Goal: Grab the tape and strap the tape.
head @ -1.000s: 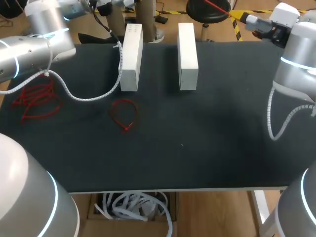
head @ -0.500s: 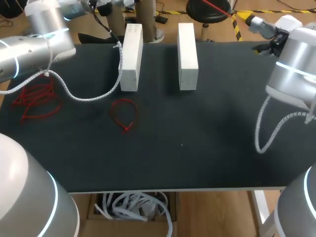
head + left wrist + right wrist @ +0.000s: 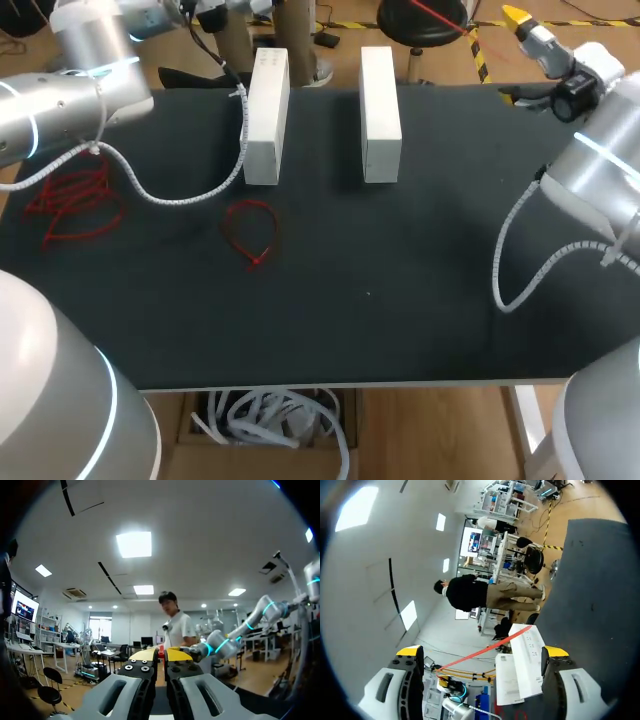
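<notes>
The black table looks the same as before. My right arm, at the right edge of the head view, has swung further in. Its curly white cable now hangs more to the left. The right gripper has turned toward the upper left, and its fingers are spread wide with the end of a red tape between them. My left arm, in the upper left, has not moved. The left gripper has its yellow tips pressed together; in the head view the top edge cuts it off. Two white blocks stay at the top middle. The red tape loop lies flat left of the middle, in the same spot, well apart from both grippers. A red pile at the left edge is maybe more tapes, too tangled to tell.
</notes>
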`<state>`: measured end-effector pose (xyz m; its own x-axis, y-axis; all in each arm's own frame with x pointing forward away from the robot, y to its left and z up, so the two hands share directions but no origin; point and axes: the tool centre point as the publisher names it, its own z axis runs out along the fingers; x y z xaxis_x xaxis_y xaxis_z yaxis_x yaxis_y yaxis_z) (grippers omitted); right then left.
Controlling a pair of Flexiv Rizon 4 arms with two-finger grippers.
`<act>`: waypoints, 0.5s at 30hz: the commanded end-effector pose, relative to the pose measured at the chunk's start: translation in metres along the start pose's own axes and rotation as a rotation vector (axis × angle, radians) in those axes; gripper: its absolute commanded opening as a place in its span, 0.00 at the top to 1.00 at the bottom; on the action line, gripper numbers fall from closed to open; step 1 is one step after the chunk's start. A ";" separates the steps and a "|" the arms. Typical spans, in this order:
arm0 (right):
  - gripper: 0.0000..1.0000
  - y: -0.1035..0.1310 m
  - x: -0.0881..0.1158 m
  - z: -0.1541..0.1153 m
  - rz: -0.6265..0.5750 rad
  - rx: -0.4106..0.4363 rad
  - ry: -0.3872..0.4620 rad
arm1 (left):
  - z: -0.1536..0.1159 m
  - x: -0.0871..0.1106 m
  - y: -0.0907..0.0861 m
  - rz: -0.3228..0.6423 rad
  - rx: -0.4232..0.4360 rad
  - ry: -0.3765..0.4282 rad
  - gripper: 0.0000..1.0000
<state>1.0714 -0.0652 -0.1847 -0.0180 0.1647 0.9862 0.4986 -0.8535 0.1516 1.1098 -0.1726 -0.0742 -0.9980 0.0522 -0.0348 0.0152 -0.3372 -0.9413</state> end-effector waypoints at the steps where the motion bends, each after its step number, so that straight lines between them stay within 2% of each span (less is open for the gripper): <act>1: 0.73 -0.003 -0.004 -0.003 -0.010 -0.186 0.218 | 0.000 0.001 -0.001 0.000 -0.002 -0.003 1.00; 2: 0.75 -0.003 -0.002 -0.002 -0.026 -0.186 0.214 | 0.000 0.001 -0.001 0.000 -0.002 -0.003 1.00; 3: 0.93 -0.004 -0.001 -0.002 -0.030 -0.185 0.215 | 0.000 0.001 -0.001 0.000 -0.002 -0.003 1.00; 4: 1.00 -0.004 0.001 -0.002 -0.032 -0.183 0.217 | 0.000 0.001 -0.001 0.000 -0.002 -0.003 1.00; 6: 1.00 -0.005 0.001 -0.001 -0.030 -0.183 0.218 | 0.000 0.001 -0.001 0.000 -0.002 -0.003 1.00; 7: 0.92 -0.006 0.002 -0.001 -0.034 -0.180 0.219 | 0.000 0.001 -0.001 0.000 -0.002 -0.003 1.00; 8: 0.98 -0.006 0.002 -0.001 -0.040 -0.180 0.214 | 0.000 0.001 -0.001 0.000 -0.002 -0.003 1.00; 10: 1.00 -0.005 0.002 -0.001 -0.050 -0.185 0.201 | 0.000 0.001 -0.001 0.000 -0.002 -0.003 1.00; 11: 0.97 -0.004 0.001 -0.002 -0.060 -0.187 0.190 | 0.000 0.001 -0.001 0.000 -0.002 -0.003 1.00; 14: 0.55 -0.001 -0.002 -0.003 -0.057 -0.191 0.172 | 0.000 0.001 -0.001 0.000 -0.002 -0.003 1.00; 15: 0.49 -0.001 -0.003 -0.003 -0.054 -0.193 0.168 | 0.000 0.001 -0.001 0.000 -0.002 -0.003 1.00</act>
<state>1.0694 -0.0688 -0.1863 -0.1954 0.1420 0.9704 0.4459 -0.8684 0.2169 1.1098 -0.1726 -0.0742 -0.9980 0.0520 -0.0349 0.0153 -0.3371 -0.9414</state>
